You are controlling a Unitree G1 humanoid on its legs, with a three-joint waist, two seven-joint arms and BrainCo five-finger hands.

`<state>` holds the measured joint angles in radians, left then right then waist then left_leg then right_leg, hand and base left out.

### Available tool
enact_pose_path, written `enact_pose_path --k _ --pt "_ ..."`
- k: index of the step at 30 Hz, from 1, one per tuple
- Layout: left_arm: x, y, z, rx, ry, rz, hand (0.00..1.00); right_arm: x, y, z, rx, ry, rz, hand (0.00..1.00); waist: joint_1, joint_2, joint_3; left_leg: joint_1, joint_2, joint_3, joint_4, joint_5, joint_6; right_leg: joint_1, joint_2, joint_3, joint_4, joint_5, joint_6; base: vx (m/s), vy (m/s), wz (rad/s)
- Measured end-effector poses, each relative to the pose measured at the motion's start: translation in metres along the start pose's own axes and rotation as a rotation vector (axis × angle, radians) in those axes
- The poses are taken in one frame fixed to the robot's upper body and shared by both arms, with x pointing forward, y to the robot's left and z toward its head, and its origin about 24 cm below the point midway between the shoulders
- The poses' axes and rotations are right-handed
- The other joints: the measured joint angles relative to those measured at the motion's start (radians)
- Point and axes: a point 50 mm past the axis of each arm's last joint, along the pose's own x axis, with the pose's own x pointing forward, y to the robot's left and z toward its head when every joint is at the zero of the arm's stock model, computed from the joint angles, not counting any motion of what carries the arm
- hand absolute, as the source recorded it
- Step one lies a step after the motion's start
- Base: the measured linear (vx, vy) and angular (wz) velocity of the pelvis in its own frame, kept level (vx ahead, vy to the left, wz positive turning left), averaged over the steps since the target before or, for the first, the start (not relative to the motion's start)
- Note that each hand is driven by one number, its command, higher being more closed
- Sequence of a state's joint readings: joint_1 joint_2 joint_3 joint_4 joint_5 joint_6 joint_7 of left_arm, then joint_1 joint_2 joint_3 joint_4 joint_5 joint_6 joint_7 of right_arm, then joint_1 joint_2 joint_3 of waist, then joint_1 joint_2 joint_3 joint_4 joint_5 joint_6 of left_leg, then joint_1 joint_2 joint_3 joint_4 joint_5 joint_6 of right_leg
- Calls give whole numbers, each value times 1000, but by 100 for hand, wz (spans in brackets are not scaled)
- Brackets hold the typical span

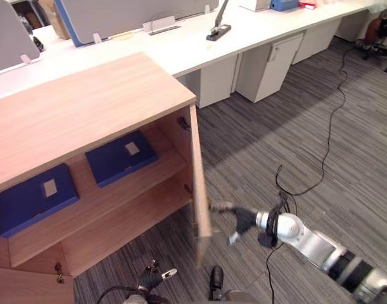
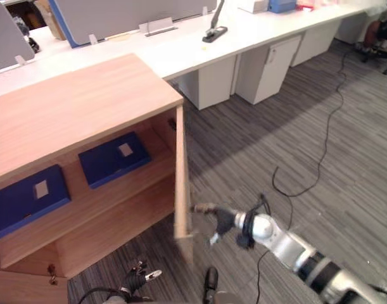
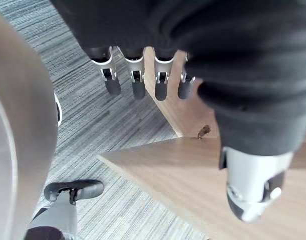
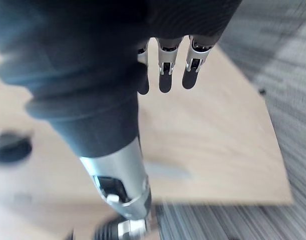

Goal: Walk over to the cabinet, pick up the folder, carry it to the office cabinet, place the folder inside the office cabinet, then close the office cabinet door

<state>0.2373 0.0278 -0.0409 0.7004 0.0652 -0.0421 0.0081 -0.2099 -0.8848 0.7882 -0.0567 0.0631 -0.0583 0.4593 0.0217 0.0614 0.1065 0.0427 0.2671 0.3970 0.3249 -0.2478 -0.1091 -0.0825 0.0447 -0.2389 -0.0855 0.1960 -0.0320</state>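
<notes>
A wooden office cabinet [image 1: 85,107] stands open at the left. Two blue folders lie flat on its upper shelf, one to the right [image 1: 122,157] and one to the left [image 1: 36,197]. Its right door [image 1: 201,190] is swung out, edge-on to me. My right hand [image 1: 241,221] reaches the door's outer face low down, and its straight fingers [image 4: 165,75] point at the panel [image 4: 218,140], holding nothing. My left hand [image 1: 152,278] hangs low in front of the cabinet, its fingers [image 3: 137,80] relaxed and empty.
The cabinet's left door [image 1: 28,285] stands open at the lower left. A long white desk [image 1: 199,44] with grey partitions [image 1: 117,16] and white drawer units [image 1: 269,63] runs behind. Striped grey carpet [image 1: 320,126] spreads to the right, with an office chair [image 1: 382,35] in the far corner.
</notes>
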Motion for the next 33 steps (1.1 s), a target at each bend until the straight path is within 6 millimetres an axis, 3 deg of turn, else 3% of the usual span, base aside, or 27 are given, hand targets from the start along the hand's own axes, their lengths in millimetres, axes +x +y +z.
enact_pose_path --k 3,7,8,11,14,16,18,19,21,22,24,28,33 --pt "4 13 -4 -28 30 46 0 -10 47 -15 79 41 200 0 -12 -13 1 -7 -6 -1 13 -7 2 0 -9 -2 0 5 -6 51 58 1" --pt "4 20 -7 -31 41 67 0 -16 55 -21 95 65 221 0 -16 -25 -7 -6 -15 -1 16 -12 10 2 -15 0 0 9 -1 13 25 0" --pt "5 21 -6 -34 42 73 0 -14 52 -24 110 64 194 0 -10 -28 -6 -5 -17 -2 17 -11 8 5 -17 0 0 9 -1 -3 16 6" --pt "7 21 -5 -24 49 74 0 5 41 -60 254 165 -33 0 0 -24 -6 -6 -22 -16 19 -9 7 12 -28 -10 0 9 -1 -8 19 11" --pt "9 19 0 -11 38 86 0 12 33 -100 339 374 -296 0 4 -4 8 -31 -35 -54 17 -2 16 13 -47 -52 0 3 7 -27 2 45" --pt "7 4 29 23 -72 60 0 7 38 -124 456 509 -450 0 17 15 22 -78 -31 -84 30 -3 62 9 -68 -120 1 1 7 -42 -35 90" --pt "-11 -16 64 14 -264 -39 0 -1 50 -141 560 632 -515 0 30 17 27 -95 -22 -21 26 -10 186 14 -104 -190 1 -2 10 0 -46 105" --pt "-19 -27 76 -7 -328 -97 0 -6 57 -149 622 686 -543 0 25 20 27 -94 -4 38 23 -9 198 21 -123 -235 2 -9 13 30 -53 153" --pt "-25 -47 85 -54 -365 -202 0 -19 74 -164 786 780 -620 0 22 57 19 -94 40 104 15 40 131 50 -142 -331 3 -21 20 91 16 138" --pt "-25 -48 83 -62 -354 -213 0 -22 79 -168 861 805 -659 0 23 68 17 -87 33 96 -12 80 102 64 -151 -361 3 -25 27 95 70 92" --pt "-25 -36 72 -101 -304 -174 0 -20 102 -170 1047 837 -732 0 21 68 17 -39 -15 53 -116 157 9 105 -179 -414 5 -32 52 98 117 86" --pt "-29 -19 48 -147 -219 -106 0 -11 159 -160 1218 930 -715 0 14 50 -2 9 -125 -14 -291 242 33 137 -247 -492 3 -27 96 131 141 69" --pt "-30 -13 40 -143 -176 -114 0 -14 175 -158 1287 964 -742 0 1 28 -25 7 -202 -93 -333 260 61 153 -331 -565 45 -22 119 137 153 47"
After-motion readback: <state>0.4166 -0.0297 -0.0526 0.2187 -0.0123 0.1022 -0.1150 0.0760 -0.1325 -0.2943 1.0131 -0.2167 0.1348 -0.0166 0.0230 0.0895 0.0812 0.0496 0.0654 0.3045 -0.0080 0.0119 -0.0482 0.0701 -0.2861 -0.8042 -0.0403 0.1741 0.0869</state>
